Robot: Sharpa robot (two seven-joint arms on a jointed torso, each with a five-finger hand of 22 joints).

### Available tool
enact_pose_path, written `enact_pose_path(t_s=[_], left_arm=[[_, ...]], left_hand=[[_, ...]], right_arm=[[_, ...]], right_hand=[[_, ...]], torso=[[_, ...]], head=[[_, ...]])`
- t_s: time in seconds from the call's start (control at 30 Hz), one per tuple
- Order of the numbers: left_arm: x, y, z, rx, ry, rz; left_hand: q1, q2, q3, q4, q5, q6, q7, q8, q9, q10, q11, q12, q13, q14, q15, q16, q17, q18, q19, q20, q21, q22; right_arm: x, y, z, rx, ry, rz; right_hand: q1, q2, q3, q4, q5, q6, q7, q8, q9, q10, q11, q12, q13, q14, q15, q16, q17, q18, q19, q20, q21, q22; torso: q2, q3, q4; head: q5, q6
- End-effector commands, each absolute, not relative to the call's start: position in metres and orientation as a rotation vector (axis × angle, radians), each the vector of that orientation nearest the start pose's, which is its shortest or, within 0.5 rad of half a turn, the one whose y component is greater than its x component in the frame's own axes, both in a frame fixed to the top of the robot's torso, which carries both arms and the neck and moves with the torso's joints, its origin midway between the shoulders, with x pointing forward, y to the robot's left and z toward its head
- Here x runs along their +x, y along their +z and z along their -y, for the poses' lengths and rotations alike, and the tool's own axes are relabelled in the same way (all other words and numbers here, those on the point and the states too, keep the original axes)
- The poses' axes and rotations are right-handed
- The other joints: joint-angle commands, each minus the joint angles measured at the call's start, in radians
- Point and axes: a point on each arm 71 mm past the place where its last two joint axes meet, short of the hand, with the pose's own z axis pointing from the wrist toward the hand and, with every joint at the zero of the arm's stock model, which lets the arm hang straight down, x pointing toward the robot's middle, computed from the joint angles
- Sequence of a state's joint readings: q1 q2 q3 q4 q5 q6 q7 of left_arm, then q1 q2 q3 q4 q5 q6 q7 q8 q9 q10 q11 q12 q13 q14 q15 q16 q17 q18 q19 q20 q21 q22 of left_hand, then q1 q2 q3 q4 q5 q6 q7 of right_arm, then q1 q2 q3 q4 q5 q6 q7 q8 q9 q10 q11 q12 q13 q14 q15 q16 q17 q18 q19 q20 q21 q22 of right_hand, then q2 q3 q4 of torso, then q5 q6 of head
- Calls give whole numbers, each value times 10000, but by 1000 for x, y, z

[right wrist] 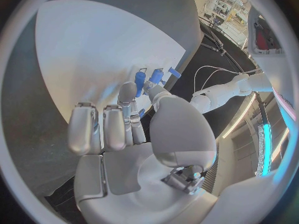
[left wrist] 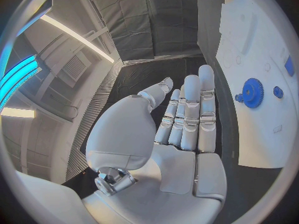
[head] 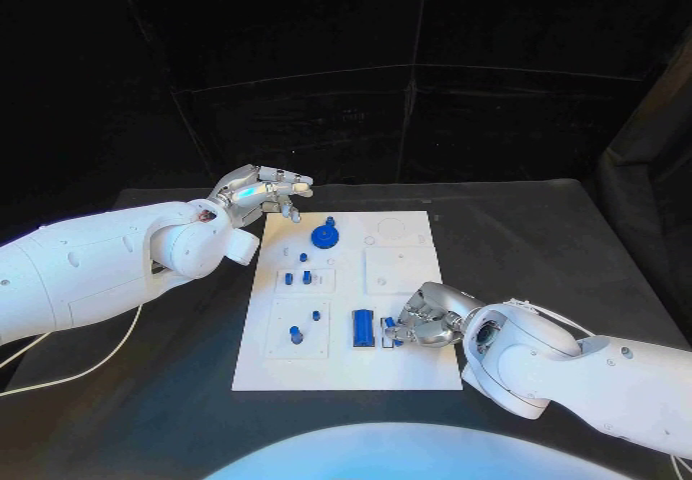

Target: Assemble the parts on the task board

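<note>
Task board (head: 346, 300) lying flat at mid tabletop (head: 548, 230), long side running away from the robot. Blue gear (head: 327, 236) seated near the far end; small blue pegs (head: 297, 277) standing in the middle block, more (head: 306, 325) in the near left block; blue bar (head: 364, 328) lying near the near edge. Round recesses (head: 392, 230) at the far right apparently unfilled, so probably about midway, several parts left to place. Right hand (head: 423, 322) raised over the board by a small blue part (head: 387, 330), fingers curled beside it; firm hold or mere touch: cannot tell. Left hand (head: 263, 192) hovering off the far left corner, part open, holding nothing.
</note>
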State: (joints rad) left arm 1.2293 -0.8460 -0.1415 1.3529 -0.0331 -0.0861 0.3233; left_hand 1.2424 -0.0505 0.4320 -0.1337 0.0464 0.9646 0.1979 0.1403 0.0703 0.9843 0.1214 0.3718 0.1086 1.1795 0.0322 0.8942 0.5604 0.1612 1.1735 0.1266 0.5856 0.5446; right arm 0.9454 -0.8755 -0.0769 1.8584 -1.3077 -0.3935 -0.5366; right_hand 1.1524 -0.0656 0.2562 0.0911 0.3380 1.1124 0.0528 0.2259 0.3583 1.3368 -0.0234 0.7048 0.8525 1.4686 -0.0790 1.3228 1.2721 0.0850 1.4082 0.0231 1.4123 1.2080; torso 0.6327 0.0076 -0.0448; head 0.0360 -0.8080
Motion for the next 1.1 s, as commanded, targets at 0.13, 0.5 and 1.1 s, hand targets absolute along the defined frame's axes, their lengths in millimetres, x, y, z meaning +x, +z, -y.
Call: enact_pose_path(t_s=[0.13,0.5,1.1], left_arm=[[505,-212,-252,-11006,-15058,-16102],[505,-212,-252,-11007,-15050,-16092],[505,-212,-252,-11007,-15058,-16110]], left_hand=[[-7,18,-19,24,36,-53,13,49,-4,-50,17,60,16,-73,15,34,-10,206,2,32,-46,-10],[-7,18,-19,24,36,-53,13,49,-4,-50,17,60,16,-73,15,34,-10,206,2,32,-46,-10],[2,16,-21,21,36,-66,18,62,-4,-67,21,81,16,-83,17,43,-24,206,3,32,-53,-16]], right_arm=[[359,-279,148,2558,6222,-20808],[357,-281,143,2227,6245,-21218],[358,-279,142,2386,6386,-20978]], right_hand=[[-79,6,31,74,58,60,27,28,13,84,20,37,7,514,-76,62,13,-121,78,13,54,24],[-198,14,-9,158,-5,77,30,17,29,114,26,85,68,519,-72,112,73,-129,90,9,72,60],[-636,-79,-275,450,-275,115,54,-10,61,150,51,90,118,510,-51,123,86,-129,81,18,76,59]], torso=[[-2,0,6],[1,4,-10],[0,2,3]], head=[[-16,3],[13,-14],[-67,50]])
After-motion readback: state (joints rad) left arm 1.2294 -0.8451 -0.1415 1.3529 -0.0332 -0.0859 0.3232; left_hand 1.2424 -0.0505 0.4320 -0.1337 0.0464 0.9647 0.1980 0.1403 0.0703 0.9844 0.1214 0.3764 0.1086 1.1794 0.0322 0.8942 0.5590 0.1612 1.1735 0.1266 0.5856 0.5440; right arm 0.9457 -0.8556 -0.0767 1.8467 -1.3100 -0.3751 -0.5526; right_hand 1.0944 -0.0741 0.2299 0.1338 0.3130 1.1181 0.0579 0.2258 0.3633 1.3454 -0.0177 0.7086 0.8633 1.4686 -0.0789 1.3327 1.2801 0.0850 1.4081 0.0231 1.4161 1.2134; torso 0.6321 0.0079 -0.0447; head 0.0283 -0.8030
